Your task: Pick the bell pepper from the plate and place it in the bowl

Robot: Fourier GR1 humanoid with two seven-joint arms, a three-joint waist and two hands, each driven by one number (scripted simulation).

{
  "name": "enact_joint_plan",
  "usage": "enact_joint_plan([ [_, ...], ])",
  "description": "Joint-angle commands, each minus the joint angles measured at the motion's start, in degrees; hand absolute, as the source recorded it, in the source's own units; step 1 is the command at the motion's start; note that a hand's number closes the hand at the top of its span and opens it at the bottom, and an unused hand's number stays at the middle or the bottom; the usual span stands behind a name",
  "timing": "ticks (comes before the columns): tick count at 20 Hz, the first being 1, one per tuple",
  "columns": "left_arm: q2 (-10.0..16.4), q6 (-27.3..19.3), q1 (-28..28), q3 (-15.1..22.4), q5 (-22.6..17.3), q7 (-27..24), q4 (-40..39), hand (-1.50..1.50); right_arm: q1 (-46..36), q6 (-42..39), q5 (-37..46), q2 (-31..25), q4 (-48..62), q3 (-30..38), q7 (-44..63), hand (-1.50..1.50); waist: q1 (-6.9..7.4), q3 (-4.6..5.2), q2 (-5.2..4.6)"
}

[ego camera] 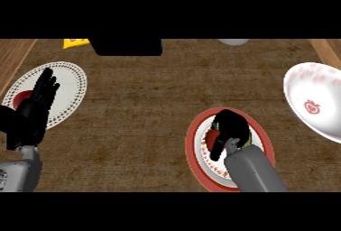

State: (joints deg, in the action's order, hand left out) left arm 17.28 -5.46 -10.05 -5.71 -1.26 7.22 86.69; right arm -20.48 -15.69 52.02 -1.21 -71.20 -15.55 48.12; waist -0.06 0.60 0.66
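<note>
Head view: my right hand [226,128] down over bell pepper [212,137] on red-rimmed plate [191,144], lower centre-right. Grasp step, can't tell if clasped yet. My left hand [40,97] released, resting far left. Next: lift, swing across to bowl [313,106], right edge.

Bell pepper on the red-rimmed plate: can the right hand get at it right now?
Probably yes. The right hand is directly over the red-rimmed plate, partly covering the bell pepper, and nothing else shows between them.
</note>
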Motion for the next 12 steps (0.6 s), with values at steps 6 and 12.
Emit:
enact_joint_plan([
  [6, -1.7, 1.1, 2.1, -0.1, 0.9, -0.5, 2.3, 0.0, -2.6, 6.4, 6.2, -0.8, 4.1, 0.6, -1.6, 1.5, 0.27, -0.6, -0.67],
  [12, -0.4, 1.2, 1.7, -1.3, 0.5, 1.8, 2.4, 0.0, 2.9, 0.5, -0.5, -14.3, -8.0, -1.9, -26.0, 1.5, -0.28, -0.65, -0.5],
])
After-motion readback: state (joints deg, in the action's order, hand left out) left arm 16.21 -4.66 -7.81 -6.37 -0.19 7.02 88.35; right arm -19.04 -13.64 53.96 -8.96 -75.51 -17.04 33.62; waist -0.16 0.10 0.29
